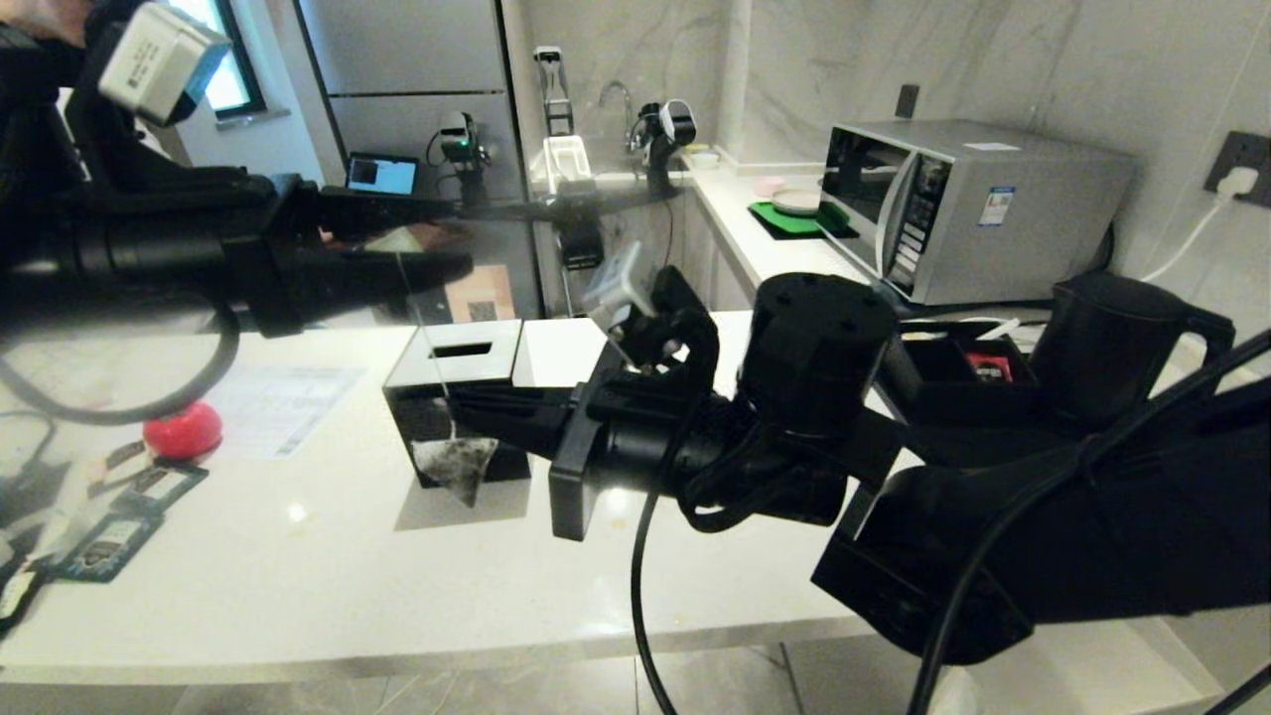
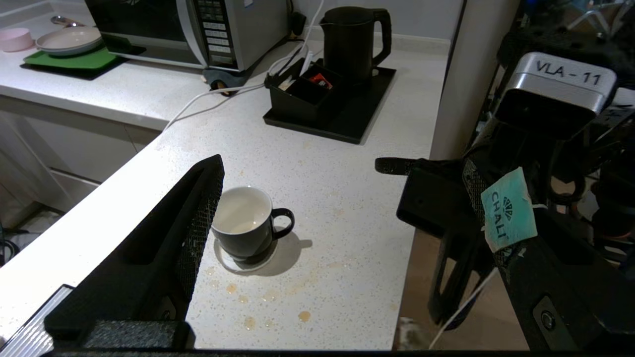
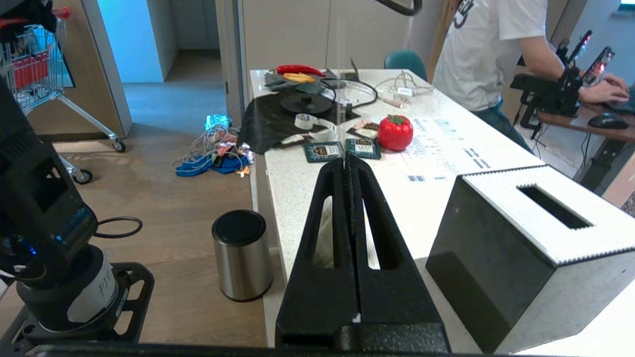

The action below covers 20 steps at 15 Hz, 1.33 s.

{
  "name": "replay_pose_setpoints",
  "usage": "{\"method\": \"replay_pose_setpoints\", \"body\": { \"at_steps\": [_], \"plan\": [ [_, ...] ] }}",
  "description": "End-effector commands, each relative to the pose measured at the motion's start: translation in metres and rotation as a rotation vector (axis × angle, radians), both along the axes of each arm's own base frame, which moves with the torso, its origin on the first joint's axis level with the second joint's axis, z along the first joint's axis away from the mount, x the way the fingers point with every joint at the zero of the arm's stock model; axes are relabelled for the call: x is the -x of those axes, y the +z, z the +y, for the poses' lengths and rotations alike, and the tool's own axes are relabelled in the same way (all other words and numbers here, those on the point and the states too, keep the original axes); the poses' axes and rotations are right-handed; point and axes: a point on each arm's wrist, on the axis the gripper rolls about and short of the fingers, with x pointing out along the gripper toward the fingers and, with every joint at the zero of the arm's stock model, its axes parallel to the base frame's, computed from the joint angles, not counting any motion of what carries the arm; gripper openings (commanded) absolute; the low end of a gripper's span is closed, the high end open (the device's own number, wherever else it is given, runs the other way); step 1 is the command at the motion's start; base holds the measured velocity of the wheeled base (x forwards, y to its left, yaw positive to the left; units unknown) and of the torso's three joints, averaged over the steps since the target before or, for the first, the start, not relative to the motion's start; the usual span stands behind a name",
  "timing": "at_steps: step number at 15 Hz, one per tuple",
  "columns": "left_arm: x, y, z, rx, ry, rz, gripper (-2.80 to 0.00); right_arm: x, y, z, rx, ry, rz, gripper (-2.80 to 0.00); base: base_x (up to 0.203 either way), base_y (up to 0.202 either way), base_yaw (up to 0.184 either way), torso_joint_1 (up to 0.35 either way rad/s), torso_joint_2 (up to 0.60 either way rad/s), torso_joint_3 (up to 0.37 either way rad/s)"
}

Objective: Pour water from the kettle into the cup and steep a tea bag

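Pressing its fingers together, the right gripper (image 1: 452, 399) seems to nip the string just above the tea bag (image 1: 455, 467), which dangles over the middle of the countertop (image 1: 298, 556) in front of the tissue box (image 1: 467, 353). The left gripper (image 1: 457, 236) hangs higher with jaws apart, the paper tag (image 2: 508, 208) clinging to one finger. The cup (image 2: 243, 223) waits well in from the countertop's edge – whether it holds water I cannot tell – and the kettle (image 2: 352, 42) stands on its tray at the far side. Steeping is not yet done.
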Motion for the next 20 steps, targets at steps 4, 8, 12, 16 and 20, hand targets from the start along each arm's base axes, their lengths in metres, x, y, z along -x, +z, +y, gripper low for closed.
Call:
{"method": "replay_pose_setpoints", "body": {
  "at_steps": [4,8,12,16,20],
  "plan": [
    [0.002,0.000,-0.007,0.000,-0.028,0.000,0.00,-0.004,-0.001,0.005,-0.009,0.004,0.007,-2.80,0.000,0.000,0.000,0.000,0.00,0.000],
    [0.002,-0.003,-0.008,-0.002,-0.027,0.007,0.00,-0.012,-0.002,-0.001,-0.009,-0.019,0.007,-2.80,0.000,0.000,0.000,0.000,0.00,0.000],
    [0.000,-0.006,-0.007,-0.004,-0.025,0.014,0.00,-0.014,-0.001,-0.004,-0.009,-0.027,0.007,-2.80,0.000,0.000,0.000,0.000,0.00,0.000],
    [0.000,-0.006,-0.008,-0.004,-0.025,0.016,0.00,-0.013,0.000,-0.004,-0.029,-0.021,0.004,-2.80,0.000,0.000,0.000,0.000,0.00,0.000],
    [0.001,-0.013,-0.008,-0.008,-0.027,0.038,0.00,-0.013,0.005,-0.004,-0.045,-0.019,0.004,-2.80,0.000,0.000,0.000,0.000,0.00,0.000]
  ]
}}
